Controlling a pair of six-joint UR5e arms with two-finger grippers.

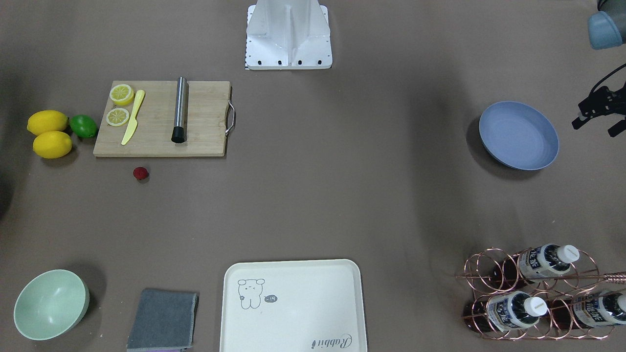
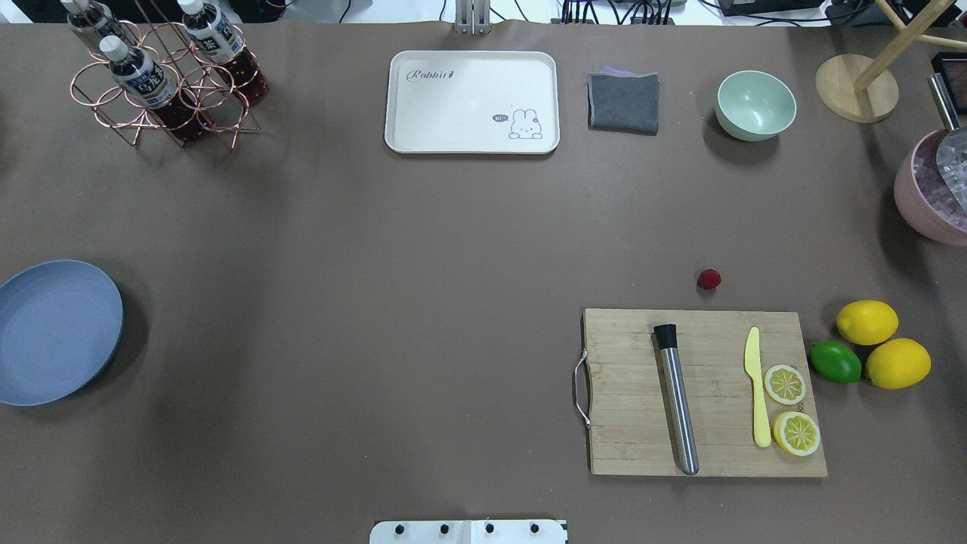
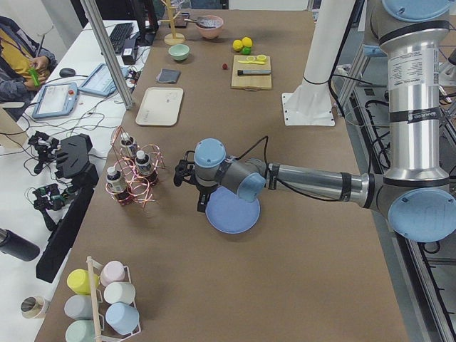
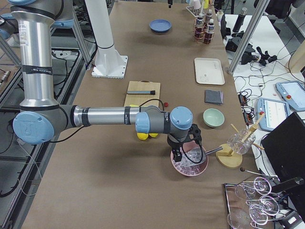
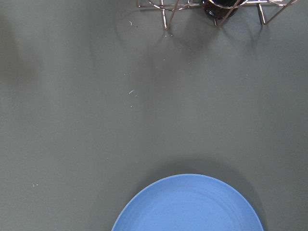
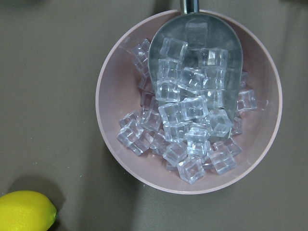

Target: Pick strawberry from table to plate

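Observation:
The strawberry point(image 2: 709, 279) point(image 1: 141, 173) lies on the table point(image 2: 423, 302), just beyond the far edge of the wooden cutting board, with no gripper near it. The blue plate point(image 2: 57, 330) point(image 1: 518, 135) point(image 5: 187, 204) sits empty far off on the robot's left side. My left gripper point(image 1: 597, 128) point(image 3: 189, 174) hovers beside the plate's outer rim, its two dark fingers apart and holding nothing. My right gripper point(image 4: 183, 150) hangs over a pink bowl of ice at the opposite end. It shows only in the right side view, and it is open.
The cutting board point(image 2: 702, 393) carries a steel muddler, a yellow knife and two lemon slices. Two lemons and a lime point(image 2: 835, 361) lie beside it. The far edge holds a cream tray point(image 2: 472, 102), a grey cloth point(image 2: 623, 100), a mint bowl point(image 2: 755, 104) and a copper bottle rack point(image 2: 162, 75). The pink ice bowl point(image 6: 187, 101) holds a scoop.

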